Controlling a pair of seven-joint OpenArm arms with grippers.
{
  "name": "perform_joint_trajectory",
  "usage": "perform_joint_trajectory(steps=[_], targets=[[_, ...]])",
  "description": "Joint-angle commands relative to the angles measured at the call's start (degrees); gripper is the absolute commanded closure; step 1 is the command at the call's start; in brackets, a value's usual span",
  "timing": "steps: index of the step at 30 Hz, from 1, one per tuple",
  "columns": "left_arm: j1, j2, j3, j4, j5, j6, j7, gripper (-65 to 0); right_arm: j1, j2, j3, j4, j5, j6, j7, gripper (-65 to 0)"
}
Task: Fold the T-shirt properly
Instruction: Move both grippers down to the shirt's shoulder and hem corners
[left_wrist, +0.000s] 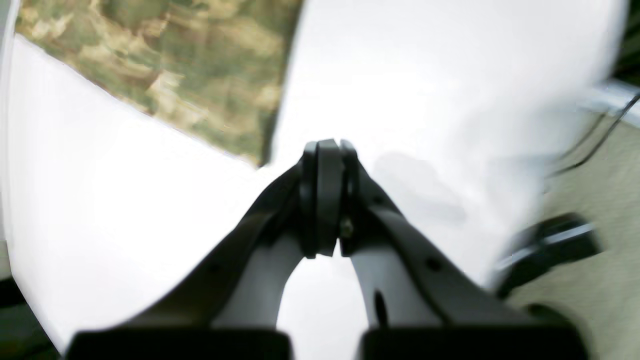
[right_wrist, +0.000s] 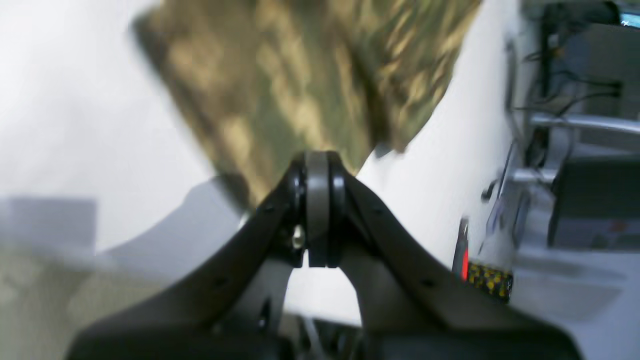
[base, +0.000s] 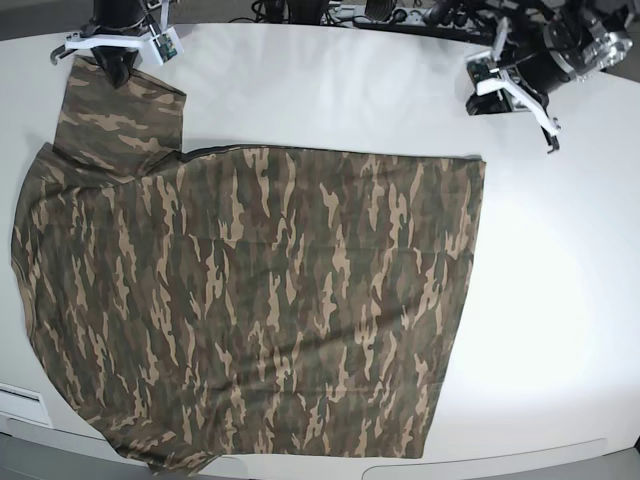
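Overhead, a white worktop (base: 560, 250) fills the base view, with cables and dark equipment along its far edge. The T-shirt (base: 260, 300) lies spread flat, one sleeve reaching the far corner. The right end effector (base: 112, 62), clenched and empty, sits at that sleeve's tip. The left end effector (base: 545, 125), also clenched on nothing, hangs well apart from the shirt over bare worktop.

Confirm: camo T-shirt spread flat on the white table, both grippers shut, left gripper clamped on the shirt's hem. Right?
Not quite. The left gripper is shut but holds nothing: the left wrist view shows it over bare white table, apart from the T-shirt. The rest stands: the shirt lies spread flat and the right gripper is shut too.
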Motion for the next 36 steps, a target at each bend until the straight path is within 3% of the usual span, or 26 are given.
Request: perform_joint_trajectory(steps=[1,5,8,12,14,17,21,25,31,36], targets=[[-1.57,-1.86,-0.39,-1.01,-0.66,-1.22,-3.56,0.0,-0.2,0.22,0.07,0.92,-0.04,-0.63,0.55,0.0],[-8.31,-5.95,1.36,-9.14,-1.18,-7.89,-12.79,0.0,0.22,0.2,0.07,0.92,3.37,0.39,2.62,0.0],[-14.51,-8.57,6.32,-15.06,-3.48,-10.93,-15.21,0.0,0.2,0.2,0.07,0.92,5.07,1.49,2.97,0.0],[-23.54,-10.32,15.61,-20.52,-3.41,-12.72,-15.45,-26.2,0.22,0.2,0.07,0.92,5.4,1.46,2.99,0.0],[-28.15,-10.4,20.65,-22.25,-2.51,-13.05,-15.45,-34.5,0.2,0.2,0.07,0.92,5.42,1.42,2.97,0.0],[-34.91,-10.38,29.07,-24.13,0.57,-12.9,-15.47,-35.2,0.17,0.2,0.07,0.92,5.42,1.42,2.95,0.0],[-43.74,-10.38,40.83,-26.12,6.27,-8.83,-15.45,-35.2,0.17,0.2,0.07,0.92,5.42,1.38,2.95,0.0],[-50.53,-10.36,49.37,-26.97,9.18,-8.44,-15.45,-35.1,0.02,0.17,0.07,0.92,5.44,1.36,2.91,0.0],[-56.33,-9.31,56.24,-26.97,10.54,-8.22,-15.41,-35.1,0.04,0.2,0.07,0.92,5.44,1.36,2.95,0.0],[-57.92,-7.3,57.79,-26.97,10.45,-7.82,-14.23,-35.1,0.04,0.2,0.07,0.92,5.44,1.36,2.95,0.0]])
